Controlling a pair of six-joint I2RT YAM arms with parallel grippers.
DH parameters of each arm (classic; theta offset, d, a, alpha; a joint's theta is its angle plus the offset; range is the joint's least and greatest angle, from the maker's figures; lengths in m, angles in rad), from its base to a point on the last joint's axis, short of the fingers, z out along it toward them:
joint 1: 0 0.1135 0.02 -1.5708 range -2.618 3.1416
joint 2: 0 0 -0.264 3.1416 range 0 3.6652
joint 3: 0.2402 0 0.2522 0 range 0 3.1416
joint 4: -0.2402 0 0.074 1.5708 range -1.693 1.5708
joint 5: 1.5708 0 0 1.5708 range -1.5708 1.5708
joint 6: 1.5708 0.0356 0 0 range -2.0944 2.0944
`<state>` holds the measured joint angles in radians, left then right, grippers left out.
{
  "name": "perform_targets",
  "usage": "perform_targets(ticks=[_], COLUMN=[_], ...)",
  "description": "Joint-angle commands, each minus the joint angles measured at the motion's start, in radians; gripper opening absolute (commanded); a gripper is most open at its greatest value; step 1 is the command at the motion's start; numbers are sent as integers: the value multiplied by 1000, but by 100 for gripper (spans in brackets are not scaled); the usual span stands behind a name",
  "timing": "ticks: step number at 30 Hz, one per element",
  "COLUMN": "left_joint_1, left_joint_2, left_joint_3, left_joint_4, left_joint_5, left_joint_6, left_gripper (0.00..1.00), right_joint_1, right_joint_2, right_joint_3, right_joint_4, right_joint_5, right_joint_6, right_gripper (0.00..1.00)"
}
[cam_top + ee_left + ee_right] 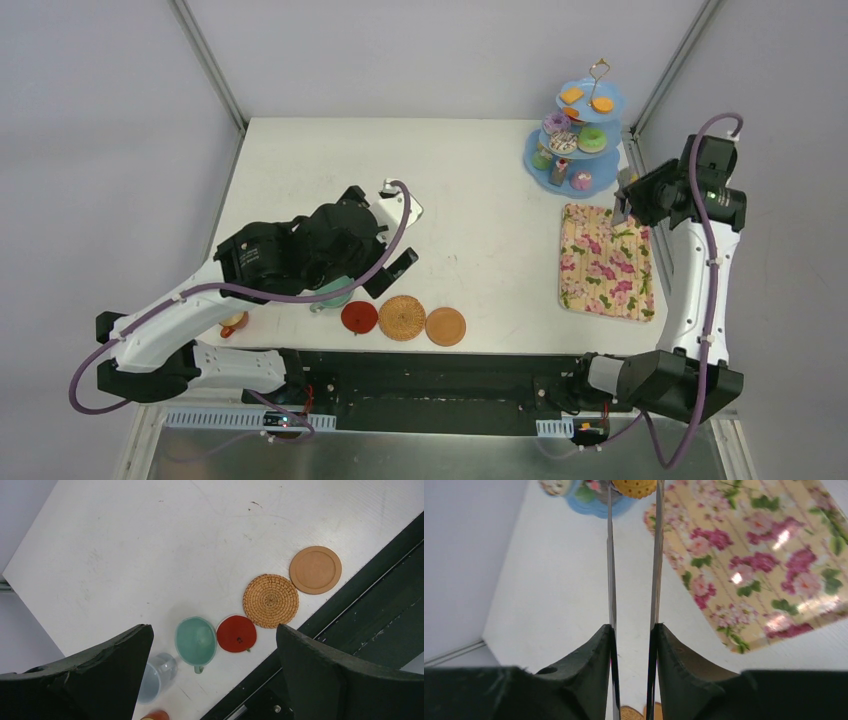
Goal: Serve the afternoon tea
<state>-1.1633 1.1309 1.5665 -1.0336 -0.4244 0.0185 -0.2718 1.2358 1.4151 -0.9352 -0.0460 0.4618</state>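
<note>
My left gripper (214,630) hangs wide open above the near-left table, holding nothing. Below it stand a mint green cup (195,640), a grey-blue cup (156,677) and the rim of an orange cup (155,715). A red coaster (236,633), a wicker coaster (270,600) and a tan coaster (315,570) lie in a row, all bare. My right gripper (634,626) is shut on the long metal tongs (611,555). The tong tips pinch a yellow dotted biscuit (634,487) beside the light-blue stand (591,500). The stand (575,140) holds donuts and biscuits at the far right.
A floral tray (605,262) lies flat on the right side, just in front of the stand and under the right arm. The left arm covers the cups from above. The table's near edge runs just below the coasters.
</note>
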Motion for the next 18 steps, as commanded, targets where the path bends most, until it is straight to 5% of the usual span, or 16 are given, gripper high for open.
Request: perform_targets(ticks=[1, 13, 18], left_joint_1=[1, 1, 1], left_joint_2=[17, 99, 104], left_joint_3=[51, 145, 171], left_joint_4=[0, -67, -81], left_joint_5=[19, 46, 35], left_joint_6=[-6, -98, -159], left_gripper=[100, 100, 100], right_joint_1=[-3, -13, -27], right_joint_2=[36, 466, 534], right_joint_3=[163, 715, 770], right_joint_4=[191, 241, 275], right_joint_5=[-161, -337, -363], right_joint_6=[-5, -29, 1], right_gripper=[24, 24, 24])
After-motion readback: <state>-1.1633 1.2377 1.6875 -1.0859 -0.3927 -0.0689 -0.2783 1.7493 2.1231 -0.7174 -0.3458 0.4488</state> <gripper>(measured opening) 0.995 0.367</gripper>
